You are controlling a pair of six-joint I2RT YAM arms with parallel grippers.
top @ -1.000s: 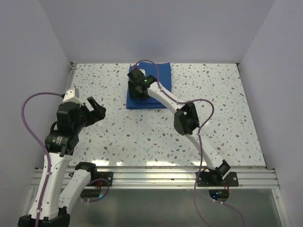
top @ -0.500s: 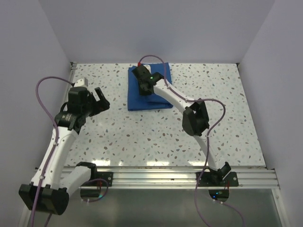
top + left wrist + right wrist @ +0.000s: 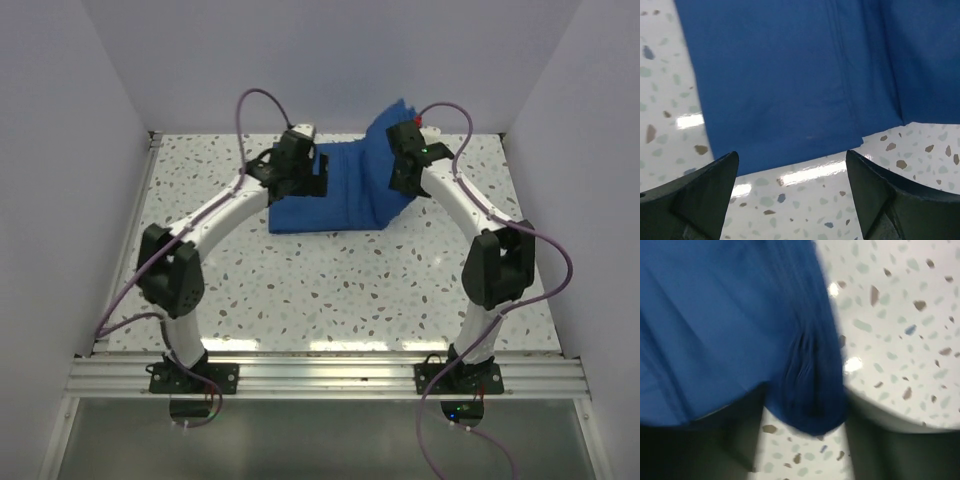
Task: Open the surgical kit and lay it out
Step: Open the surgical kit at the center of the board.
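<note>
Left tool [image 3: 297, 178]: positioned at the 9 o'clock edge of the blue wrap [image 3: 335, 200], well above the surface [image 3: 300, 285]. The left wrist view shows its fingers [image 3: 700, 190] spread wide with nothing between them, the cloth's near hem lying just beyond. Judgement: it is stationed there to pin or take that side, so the bundle does not slide while the opposite side is drawn. Blue wrap: located at the far middle of the surface, toward 12 o'clock from the arm bases. Its left portion lies flat; its creases run 12 to 6. Its right flap stands raised off the surface, peaking toward 1 o'clock. Judgement: with the flap drawn out, the long axis now runs 9 to 3. No tray or instruments are on view; anything inside is covered. Right tool [image 3: 403, 172]: at the 3 o'clock side, at the edge of the raised flap. The right wrist view, though blurred, shows a gathered fold of cloth [image 3: 807, 390] between its opening fingers, so it is letting go of the wrap, releasing the flap to unfold it outward.
</note>
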